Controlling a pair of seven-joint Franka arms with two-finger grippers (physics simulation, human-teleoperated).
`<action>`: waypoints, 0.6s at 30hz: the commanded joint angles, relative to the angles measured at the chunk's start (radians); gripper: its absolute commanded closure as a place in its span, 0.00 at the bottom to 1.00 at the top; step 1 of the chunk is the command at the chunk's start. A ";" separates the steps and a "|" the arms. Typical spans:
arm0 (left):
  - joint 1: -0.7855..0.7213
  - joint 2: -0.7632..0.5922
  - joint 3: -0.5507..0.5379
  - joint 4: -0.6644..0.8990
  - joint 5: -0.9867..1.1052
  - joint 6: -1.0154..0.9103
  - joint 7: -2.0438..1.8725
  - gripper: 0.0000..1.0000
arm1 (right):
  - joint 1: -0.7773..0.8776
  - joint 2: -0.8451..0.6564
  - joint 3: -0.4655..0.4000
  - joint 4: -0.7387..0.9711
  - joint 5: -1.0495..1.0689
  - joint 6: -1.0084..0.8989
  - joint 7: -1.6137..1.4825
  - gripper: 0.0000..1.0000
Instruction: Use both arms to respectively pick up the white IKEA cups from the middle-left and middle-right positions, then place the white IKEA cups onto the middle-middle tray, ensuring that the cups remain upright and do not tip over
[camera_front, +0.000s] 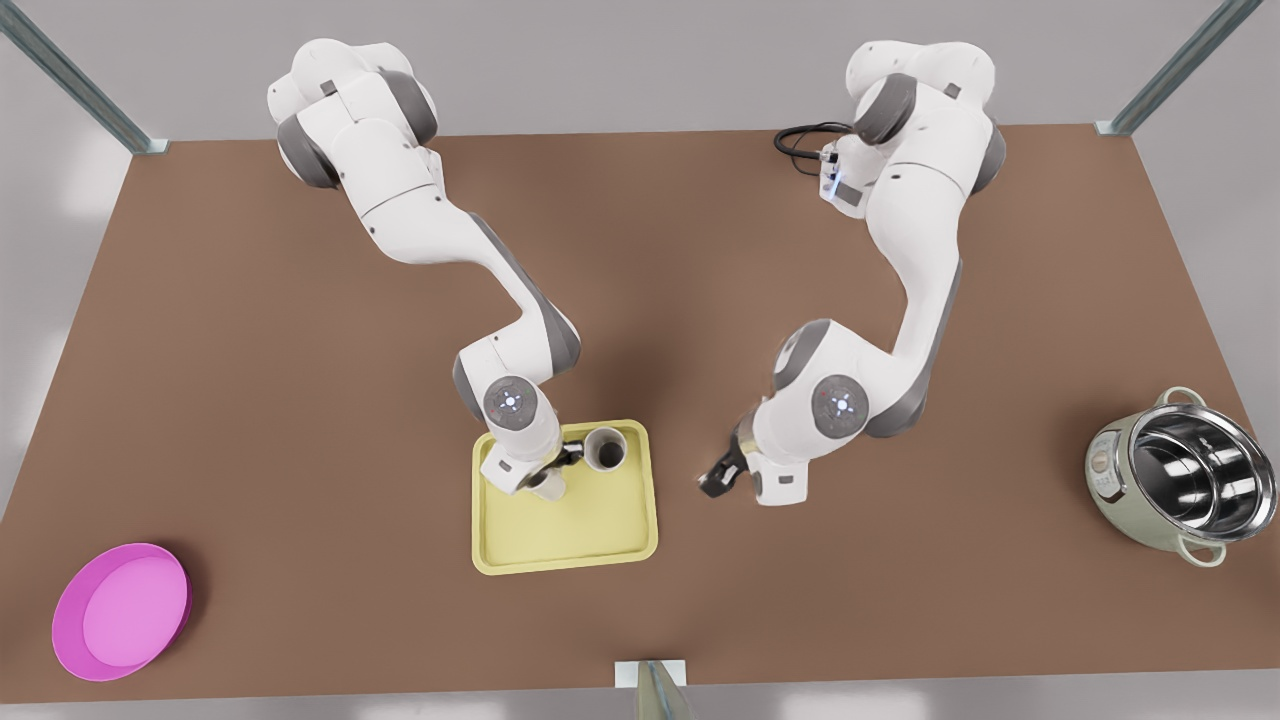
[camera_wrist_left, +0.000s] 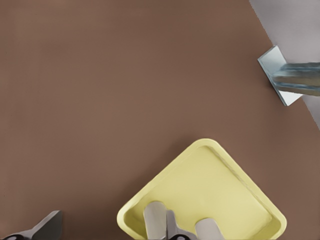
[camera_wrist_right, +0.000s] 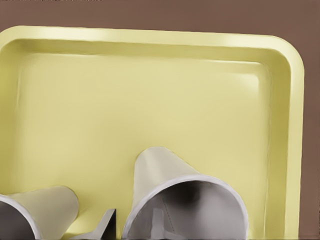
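The pale yellow tray (camera_front: 575, 545) (camera_wrist_left: 210, 185) (camera_wrist_right: 150, 95) lies mid-table. One white cup (camera_front: 607, 448) (camera_wrist_right: 45, 207) stands upright and free on the tray's far part. The other white cup (camera_front: 548, 487) (camera_wrist_right: 170, 182) sits just beside it, partly hidden under my right hand. My right gripper (camera_front: 568, 457) (camera_wrist_right: 133, 223) is partly open around that cup's wall, one finger inside and one outside. My left gripper (camera_front: 718, 480) hangs open and empty over bare table, off the tray toward the front view's right. Both of its fingertips (camera_wrist_left: 47, 227) show in the left wrist view.
A magenta plate (camera_front: 120, 610) lies at the front view's lower left. A steel pot (camera_front: 1180, 475) stands at the right edge. A metal bracket (camera_front: 650, 680) (camera_wrist_left: 282, 75) sits at the near table edge, and a black cable (camera_front: 800, 140) loops by the right-hand arm's base.
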 joint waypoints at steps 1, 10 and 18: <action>0.089 -0.050 -0.002 0.003 0.066 -0.363 0.343 0.00 | 0.005 -0.002 0.000 0.000 0.015 0.012 0.319 0.00; 0.191 -0.544 0.205 -0.387 0.098 -0.388 1.324 0.00 | 0.009 -0.006 0.001 0.055 0.015 0.013 0.319 0.00; 0.158 -0.512 0.219 -0.356 0.024 -0.430 1.305 0.00 | -0.196 -0.079 -0.005 0.063 -0.005 -0.248 -0.264 0.00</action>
